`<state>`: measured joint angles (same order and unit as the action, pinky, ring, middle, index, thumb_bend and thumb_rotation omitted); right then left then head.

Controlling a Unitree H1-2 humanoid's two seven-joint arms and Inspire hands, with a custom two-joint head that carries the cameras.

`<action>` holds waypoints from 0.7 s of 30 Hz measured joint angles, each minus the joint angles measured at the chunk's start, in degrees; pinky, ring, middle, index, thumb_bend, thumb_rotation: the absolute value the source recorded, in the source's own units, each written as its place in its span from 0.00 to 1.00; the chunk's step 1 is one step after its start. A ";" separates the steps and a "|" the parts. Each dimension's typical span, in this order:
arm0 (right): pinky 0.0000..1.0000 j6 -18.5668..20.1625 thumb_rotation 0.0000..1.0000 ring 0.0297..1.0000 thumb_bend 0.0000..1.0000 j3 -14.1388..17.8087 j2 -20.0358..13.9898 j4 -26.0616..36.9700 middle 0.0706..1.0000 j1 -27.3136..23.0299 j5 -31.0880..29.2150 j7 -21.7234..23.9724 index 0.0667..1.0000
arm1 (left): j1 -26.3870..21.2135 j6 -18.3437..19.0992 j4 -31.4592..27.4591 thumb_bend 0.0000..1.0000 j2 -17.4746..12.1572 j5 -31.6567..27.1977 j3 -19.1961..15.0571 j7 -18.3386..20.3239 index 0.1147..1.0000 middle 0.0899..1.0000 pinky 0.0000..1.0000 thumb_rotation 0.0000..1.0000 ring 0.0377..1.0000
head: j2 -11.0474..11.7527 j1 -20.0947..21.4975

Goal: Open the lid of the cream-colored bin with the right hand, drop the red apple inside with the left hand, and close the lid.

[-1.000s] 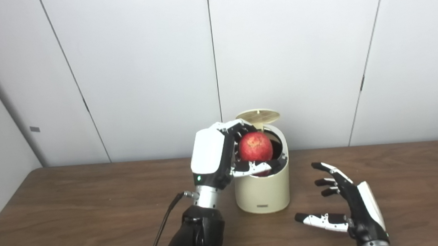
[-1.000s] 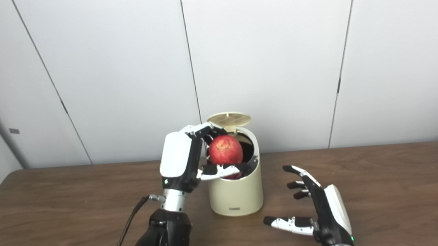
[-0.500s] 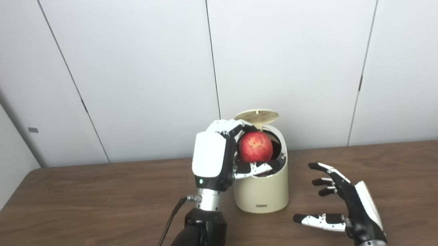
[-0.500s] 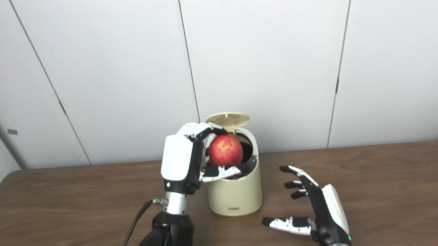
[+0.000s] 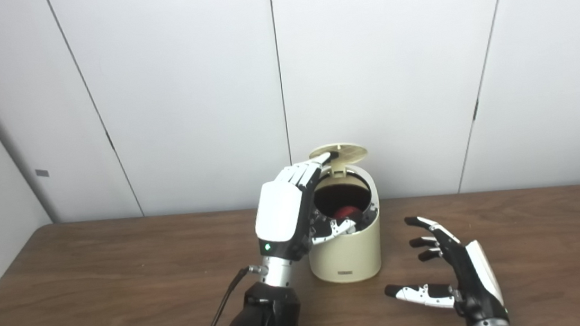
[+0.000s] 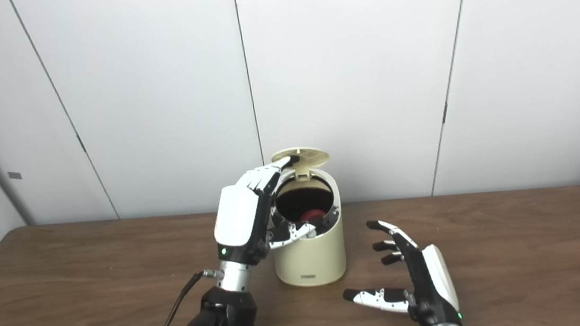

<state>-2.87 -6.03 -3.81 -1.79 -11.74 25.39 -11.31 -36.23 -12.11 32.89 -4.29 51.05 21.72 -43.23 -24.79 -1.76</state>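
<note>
Brown wooden table (image 5: 94, 288); white panelled wall (image 5: 181, 88)

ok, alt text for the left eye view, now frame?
A red apple lies inside an open cream-colored bin on a wooden table, lid raised. The left hand is open beside the bin's mouth, its fingers reaching up toward the lid. The right hand hovers open to the bin's right.

Raised round cream lid (image 5: 338, 153) overhangs cream plastic bin (image 5: 346, 251) mouth at rear; open left hand (image 5: 286, 211) crowds its left rim. Right side clear to open right hand (image 5: 455, 275) on brown wooden table (image 5: 94, 288).
</note>
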 measured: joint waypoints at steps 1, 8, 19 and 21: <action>0.59 0.00 0.12 0.69 0.77 -0.02 0.00 0.00 0.83 0.00 0.01 0.00 0.77 | 0.19 0.09 -0.31 0.76 -0.05 0.01 0.00 0.08 0.79 0.76 0.73 0.04 0.72 | 0.00 0.00; 0.59 -0.01 0.12 0.69 0.77 -0.19 -0.12 -0.02 0.82 0.00 0.19 0.01 0.77 | 1.16 0.18 -1.62 0.76 -0.38 -0.05 -0.24 0.40 0.73 0.69 0.68 0.01 0.66 | -0.18 -0.26; 0.59 -0.02 0.12 0.70 0.77 -0.33 -0.63 -0.28 0.82 -0.01 -0.08 0.46 0.77 | 4.31 -0.47 -5.44 0.62 -0.32 -2.50 -3.44 0.16 0.50 0.54 0.45 0.03 0.52 | 0.09 -0.97; 0.59 -0.06 0.12 0.70 0.77 -0.41 -0.70 -0.41 0.82 -0.01 -0.12 0.50 0.77 | 4.55 -0.44 -5.47 0.54 -0.75 -2.49 -3.82 0.16 0.44 0.54 0.46 0.05 0.53 | 0.18 -1.14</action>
<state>-2.94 -6.44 -4.51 -2.19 -11.75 25.27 -10.81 -31.68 -12.55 27.41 -5.04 48.56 17.90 -43.07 -24.61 -2.90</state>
